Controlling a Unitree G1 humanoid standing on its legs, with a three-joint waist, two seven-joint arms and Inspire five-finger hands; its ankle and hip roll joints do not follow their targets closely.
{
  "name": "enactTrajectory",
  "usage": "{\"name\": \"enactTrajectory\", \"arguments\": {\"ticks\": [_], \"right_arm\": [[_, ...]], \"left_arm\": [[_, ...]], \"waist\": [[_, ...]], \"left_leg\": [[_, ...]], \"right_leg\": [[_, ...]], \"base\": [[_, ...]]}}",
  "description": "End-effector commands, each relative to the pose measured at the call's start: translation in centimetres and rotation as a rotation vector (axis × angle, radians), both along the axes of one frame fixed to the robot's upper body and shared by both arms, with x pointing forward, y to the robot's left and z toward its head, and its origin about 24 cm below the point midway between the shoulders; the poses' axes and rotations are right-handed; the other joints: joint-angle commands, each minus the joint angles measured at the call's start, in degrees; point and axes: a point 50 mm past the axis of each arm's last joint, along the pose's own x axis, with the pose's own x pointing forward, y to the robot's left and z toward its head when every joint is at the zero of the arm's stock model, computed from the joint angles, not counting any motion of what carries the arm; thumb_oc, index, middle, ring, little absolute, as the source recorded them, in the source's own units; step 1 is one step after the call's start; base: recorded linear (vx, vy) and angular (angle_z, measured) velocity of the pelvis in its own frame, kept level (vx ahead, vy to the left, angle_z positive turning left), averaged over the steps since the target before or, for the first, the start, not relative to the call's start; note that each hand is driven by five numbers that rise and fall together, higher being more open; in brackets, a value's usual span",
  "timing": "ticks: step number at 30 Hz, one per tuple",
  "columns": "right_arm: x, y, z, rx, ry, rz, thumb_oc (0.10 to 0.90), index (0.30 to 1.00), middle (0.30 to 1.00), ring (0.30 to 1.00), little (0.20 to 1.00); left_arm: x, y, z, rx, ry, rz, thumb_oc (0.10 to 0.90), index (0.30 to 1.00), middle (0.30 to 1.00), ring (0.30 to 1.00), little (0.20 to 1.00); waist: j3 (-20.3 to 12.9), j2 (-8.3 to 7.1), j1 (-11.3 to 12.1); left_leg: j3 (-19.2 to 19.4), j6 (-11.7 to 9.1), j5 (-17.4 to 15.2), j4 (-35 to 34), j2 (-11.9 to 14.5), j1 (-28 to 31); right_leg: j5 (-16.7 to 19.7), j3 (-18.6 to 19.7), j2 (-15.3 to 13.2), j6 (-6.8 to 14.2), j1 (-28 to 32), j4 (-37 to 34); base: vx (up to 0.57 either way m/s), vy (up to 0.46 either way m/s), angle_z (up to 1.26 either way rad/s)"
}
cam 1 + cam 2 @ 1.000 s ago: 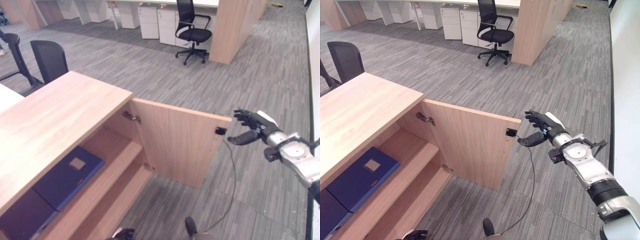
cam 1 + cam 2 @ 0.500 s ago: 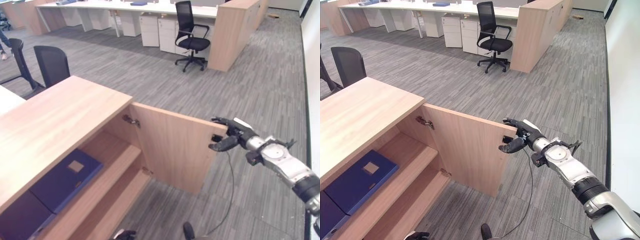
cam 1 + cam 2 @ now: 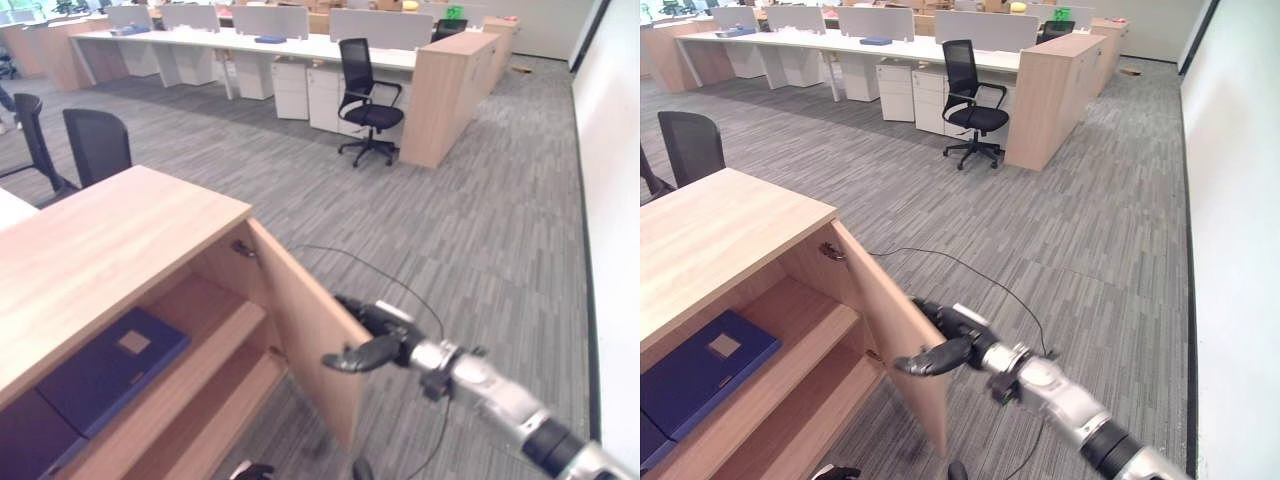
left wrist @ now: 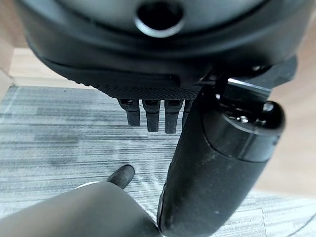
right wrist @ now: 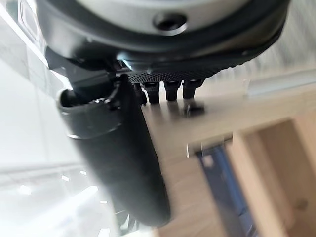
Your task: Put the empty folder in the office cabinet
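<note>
From the eye views, the blue folder (image 3: 110,365) lies on the cabinet shelf (image 3: 215,330) while the right hand (image 3: 372,338) presses relaxed fingers to the door (image 3: 305,325), likely to close it; its wrist view agrees; the left hand (image 4: 163,74) hangs idle, fingers straight.
</note>
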Motion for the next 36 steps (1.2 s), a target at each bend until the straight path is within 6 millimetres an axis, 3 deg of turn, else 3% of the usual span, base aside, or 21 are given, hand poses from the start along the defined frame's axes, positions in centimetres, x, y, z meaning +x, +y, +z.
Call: {"name": "enactTrajectory", "arguments": {"ticks": [1,13,23,25,26,27,28,29,31,32,34,36], "right_arm": [[-0.1,5.9,3.9,0.230,-0.076,0.237,0.800,0.900,0.900,0.900,0.900],[-0.7,6.4,1.9,0.326,0.087,0.152,0.800,0.900,0.900,0.900,0.900],[-0.1,4.8,1.1,0.287,0.095,0.100,0.800,0.900,0.900,0.900,0.900],[0.1,3.3,0.6,0.224,0.071,0.074,0.800,0.900,0.900,0.900,0.900],[0.1,3.3,0.6,0.224,0.071,0.074,0.800,0.900,0.900,0.900,0.900],[0.1,2.6,0.2,0.192,0.074,0.056,0.800,0.900,0.900,0.900,0.900],[0.3,1.3,-0.5,0.107,0.055,0.032,0.800,0.900,0.900,0.900,0.900],[0.3,1.2,-0.5,0.107,0.055,0.032,0.800,0.900,0.900,0.900,0.900],[0.1,-2.4,-2.3,-0.082,0.058,-0.005,0.800,0.900,0.900,0.900,0.900],[0.0,-2.4,-2.3,-0.084,0.058,-0.005,0.800,0.900,0.900,0.900,0.900],[-1.3,-7.4,-5.7,-0.251,0.171,-0.185,0.800,0.900,0.900,0.900,0.900],[-2.1,-10.7,-7.5,-0.416,0.209,-0.304,0.800,0.900,0.900,0.900,0.900]], "left_arm": [[2.9,0.6,0.9,0.066,-0.088,-0.059,0.800,0.900,0.900,0.900,0.900],[1.1,2.1,0.6,0.099,-0.067,0.055,0.800,0.900,0.900,0.900,0.900],[0.3,2.5,0.6,0.077,-0.086,0.175,0.800,0.900,0.900,0.900,0.900],[1.3,2.2,0.8,0.065,-0.118,0.181,0.800,0.900,0.900,0.900,0.900],[1.3,2.2,0.8,0.065,-0.118,0.181,0.800,0.900,0.900,0.900,0.900],[1.8,2.1,1.0,0.057,-0.136,0.189,0.800,0.900,0.900,0.900,0.900],[2.1,2.2,1.1,0.040,-0.145,0.210,0.800,0.900,0.900,0.900,0.900],[2.1,2.2,1.1,0.039,-0.145,0.210,0.800,0.900,0.900,0.900,0.900],[1.6,2.2,0.9,0.024,-0.119,0.221,0.800,0.900,0.900,0.900,0.900],[1.6,2.1,0.9,0.023,-0.118,0.220,0.800,0.900,0.900,0.900,0.900],[1.1,2.2,0.7,0.012,-0.088,0.221,0.800,0.900,0.900,0.900,0.900],[1.2,2.1,0.7,-0.001,-0.091,0.224,0.800,0.900,0.900,0.900,0.900]], "waist": [[1.87,0.71,4.51],[3.44,-1.24,7.49],[7.71,-2.60,11.35],[8.91,-2.58,11.03],[8.87,-2.58,11.00],[9.48,-2.56,11.25],[9.60,-2.18,11.44],[9.66,-2.05,11.45],[8.69,-1.27,10.25],[8.66,-1.20,10.20],[7.60,0.48,8.01],[7.13,1.23,7.25]], "left_leg": [[-0.52,1.06,-3.35,0.72,-2.16,-0.70],[-4.67,0.01,-4.58,5.38,-0.73,-2.88],[-11.49,-2.84,-2.93,11.10,0.83,-9.64],[-4.83,-3.18,-2.47,15.07,2.51,-13.67],[-4.85,-3.18,-2.46,15.08,2.50,-13.73],[0.31,-2.50,-3.48,17.60,3.75,-13.97],[5.01,-2.15,-7.20,22.66,5.01,-13.69],[4.97,-2.17,-7.42,22.93,5.13,-13.72],[11.84,-1.79,-8.99,23.21,6.87,-11.32],[11.75,-1.80,-8.97,23.11,6.86,-11.25],[19.31,-3.13,-7.12,18.67,8.76,-7.07],[21.42,-4.02,-5.69,17.76,9.63,-6.58]], "right_leg": [[-6.65,0.06,-0.64,0.16,4.49,0.12],[-8.54,-2.77,0.04,-1.18,5.50,0.52],[-11.13,-11.77,0.48,-2.56,4.64,2.09],[-11.68,-16.39,-1.26,-2.57,3.68,2.38],[-11.69,-16.41,-1.27,-2.57,3.63,2.39],[-11.85,-18.29,-1.83,-2.52,3.72,2.34],[-12.61,-20.44,-1.86,-2.39,4.74,1.64],[-12.62,-20.45,-1.76,-2.40,4.84,1.63],[-13.32,-25.37,-2.81,-2.39,4.64,1.74],[-13.38,-25.47,-2.81,-2.38,4.68,1.79],[-14.41,-32.11,-4.47,-2.65,4.86,3.06],[-14.77,-35.62,-5.78,-2.98,5.56,4.08]], "base": [[0.01,-0.009,0.44],[0.01,-0.078,0.30],[-0.01,-0.153,0.61],[-0.14,-0.057,0.94],[-0.10,-0.024,1.50],[-0.02,-0.082,1.25],[-0.01,-0.082,0.72],[0.02,-0.071,0.76],[-0.01,-0.013,1.03],[0.01,0.037,1.42],[-0.01,0.085,1.65],[-0.02,0.080,1.42]]}}
